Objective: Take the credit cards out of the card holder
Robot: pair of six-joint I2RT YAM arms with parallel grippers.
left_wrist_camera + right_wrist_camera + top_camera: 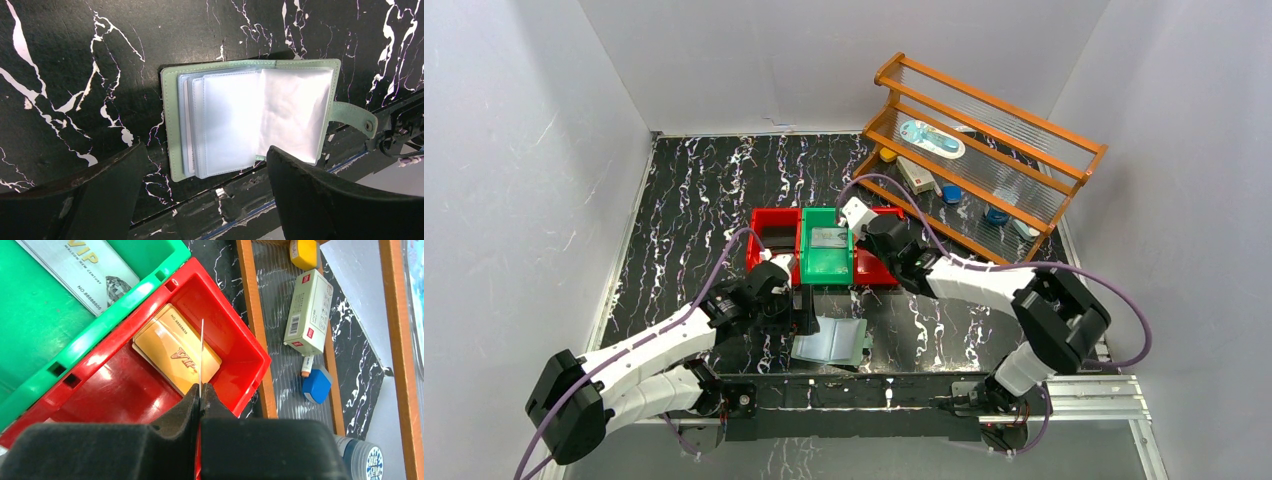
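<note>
The sage-green card holder (pixel 829 340) lies open on the black marbled table at the near edge, its pale clear sleeves (pixel 235 120) showing no card. My left gripper (pixel 207 150) hangs open just above it, one finger on each side, touching nothing. Over the right red bin (pixel 235 340), my right gripper (pixel 200 390) is shut on a thin credit card (pixel 201 350) seen edge-on. Tan-gold credit cards (pixel 175 347) lie stacked in that bin. A silvery grey card (pixel 85 270) lies in the green bin (pixel 827 262).
A second red bin (pixel 769 240) left of the green one holds something dark and flat. A wooden rack (pixel 984 150) stands at the back right with a white box (pixel 309 305), a blue cap (pixel 316 385) and other small items. White walls enclose the table.
</note>
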